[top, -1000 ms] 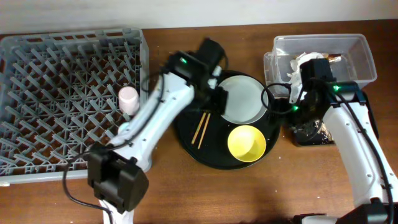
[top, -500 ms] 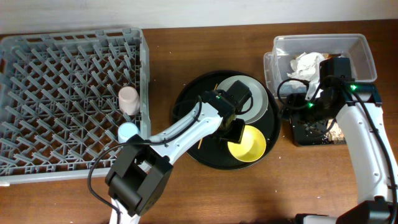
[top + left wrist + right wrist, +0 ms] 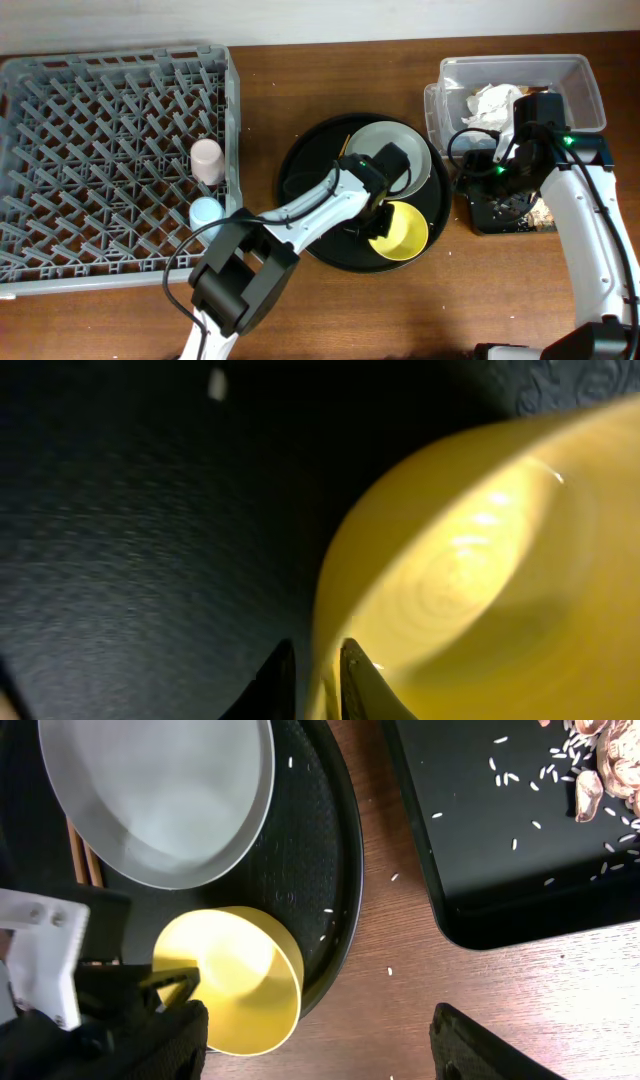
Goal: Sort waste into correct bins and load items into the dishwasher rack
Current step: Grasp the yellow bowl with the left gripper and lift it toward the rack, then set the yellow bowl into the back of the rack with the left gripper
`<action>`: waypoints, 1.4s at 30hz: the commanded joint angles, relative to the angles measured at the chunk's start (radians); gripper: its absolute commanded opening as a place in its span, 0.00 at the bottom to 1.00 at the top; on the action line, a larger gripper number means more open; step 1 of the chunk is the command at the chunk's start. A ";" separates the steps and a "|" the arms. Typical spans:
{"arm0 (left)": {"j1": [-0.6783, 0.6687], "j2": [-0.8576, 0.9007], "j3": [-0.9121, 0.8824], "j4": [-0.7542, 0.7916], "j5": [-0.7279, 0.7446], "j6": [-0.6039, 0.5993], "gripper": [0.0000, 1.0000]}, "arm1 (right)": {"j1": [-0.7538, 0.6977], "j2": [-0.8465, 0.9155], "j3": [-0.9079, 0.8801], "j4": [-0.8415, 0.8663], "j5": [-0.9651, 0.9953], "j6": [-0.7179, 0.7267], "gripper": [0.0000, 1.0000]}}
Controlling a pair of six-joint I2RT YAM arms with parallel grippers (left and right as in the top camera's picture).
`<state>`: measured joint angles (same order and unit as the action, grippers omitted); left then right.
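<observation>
The yellow bowl (image 3: 400,231) stands upright on the round black serving tray (image 3: 310,170), next to the grey-green plate (image 3: 398,155). My left gripper (image 3: 378,217) is shut on the bowl's rim (image 3: 318,660), one finger inside and one outside. The chopsticks (image 3: 80,860) lie by the plate, mostly under the left arm. My right gripper (image 3: 330,1050) hangs open over the bare wood between the serving tray and the black bin (image 3: 500,870). Food leftovers (image 3: 600,775) and rice grains lie in that bin. The napkin (image 3: 493,100) sits in the clear tub (image 3: 580,90).
The grey dishwasher rack (image 3: 100,160) fills the left side, with a pink cup (image 3: 207,160) and a light-blue cup (image 3: 206,212) at its right edge. Rice grains are scattered on the wood beside the serving tray. The right arm stands over the black bin (image 3: 480,215).
My left arm swung from the tray's back edge, over the plate, down to the yellow bowl, and its jaws closed on the rim. The right arm shifted slightly towards the tub.
</observation>
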<state>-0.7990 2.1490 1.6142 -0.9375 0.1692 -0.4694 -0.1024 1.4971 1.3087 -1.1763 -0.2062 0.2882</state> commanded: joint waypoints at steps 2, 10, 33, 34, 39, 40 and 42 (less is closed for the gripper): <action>0.018 -0.001 0.026 -0.002 0.019 -0.009 0.08 | -0.003 -0.002 -0.002 -0.001 0.016 -0.004 0.73; 0.071 -0.057 0.281 -0.263 -0.106 0.030 0.01 | -0.003 -0.002 -0.002 -0.001 0.016 -0.004 0.73; 0.507 0.143 0.524 -0.180 -1.677 -0.144 0.01 | -0.003 0.018 -0.017 0.059 0.028 -0.023 0.77; 0.515 0.167 0.524 -0.180 -1.677 -0.144 0.01 | -0.003 0.025 -0.029 0.066 0.028 -0.023 0.77; 0.560 0.209 0.524 -0.145 -1.648 -0.144 0.01 | -0.003 0.037 -0.061 0.101 0.027 -0.022 0.78; 0.563 0.209 0.524 -0.130 -1.623 -0.144 0.01 | -0.003 0.037 -0.061 0.108 0.027 -0.022 0.81; 0.571 0.217 0.524 -0.058 -1.605 -0.144 0.01 | -0.003 0.037 -0.061 0.114 0.027 -0.022 0.98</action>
<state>-0.2356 2.3493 2.1387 -1.0386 -1.4460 -0.6033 -0.1024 1.5280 1.2533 -1.0657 -0.1944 0.2699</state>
